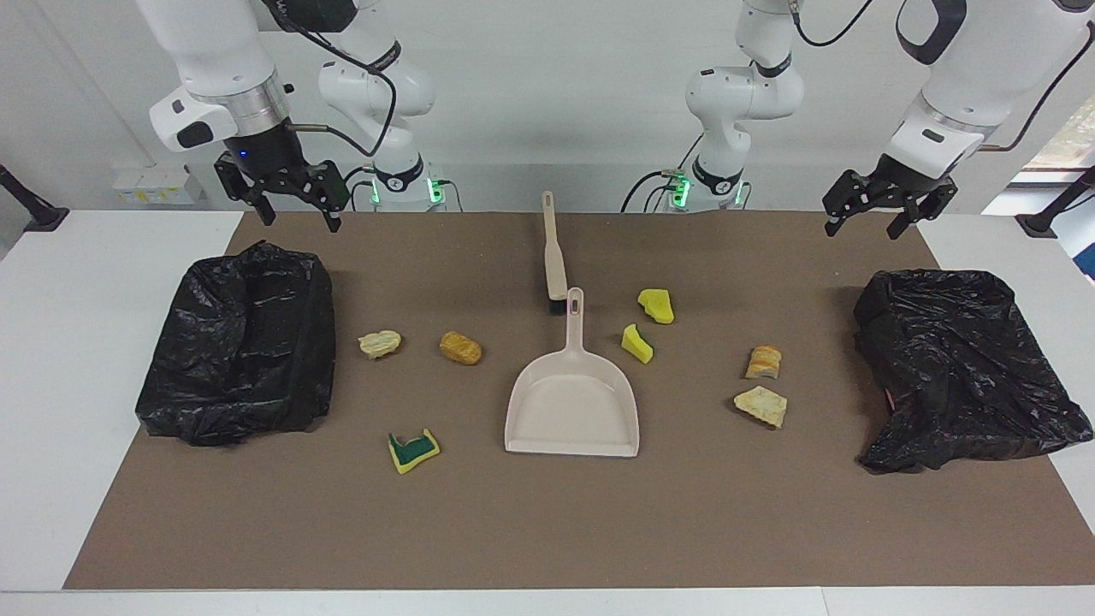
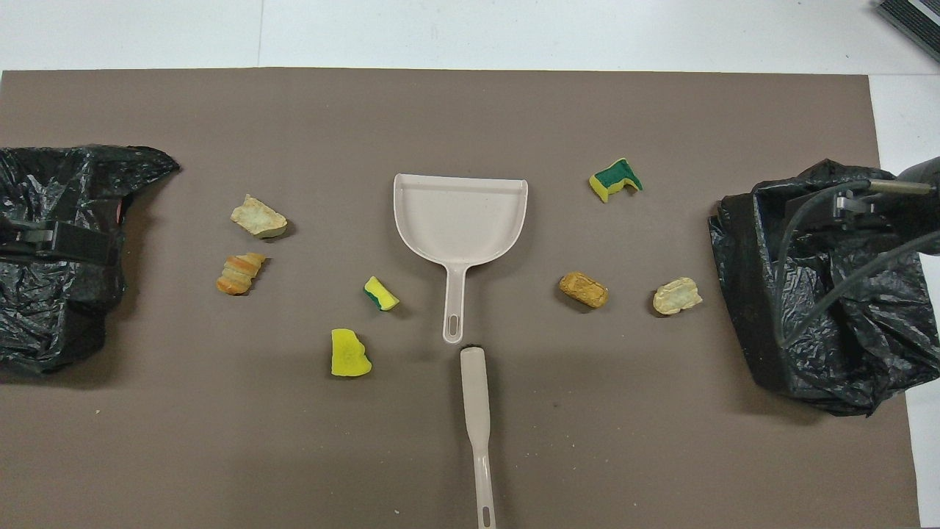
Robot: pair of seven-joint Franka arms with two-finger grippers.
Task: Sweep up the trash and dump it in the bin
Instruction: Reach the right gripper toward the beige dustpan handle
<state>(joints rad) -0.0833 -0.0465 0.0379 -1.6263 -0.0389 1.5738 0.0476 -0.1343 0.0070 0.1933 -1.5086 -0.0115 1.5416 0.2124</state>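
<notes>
On the counter (image 1: 547,530), going across the facing view from 9 o'clock to 3 o'clock: the right gripper (image 1: 295,205) hangs wide and empty over one black-bagged bin (image 1: 239,342), the brush (image 1: 554,257) lies at 12 o'clock of the dustpan (image 1: 573,402), and the left gripper (image 1: 881,212) hangs wide and empty above the other bin (image 1: 958,368). Nothing looks done yet, as the trash (image 1: 460,347) lies scattered on both sides of the dustpan, none in a bin. Open mat toward 6 o'clock leaves sweeping room.

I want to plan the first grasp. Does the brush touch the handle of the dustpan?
Apart. In the overhead view a strip of brown mat shows between the brush head and the tip of the dustpan handle.
</notes>
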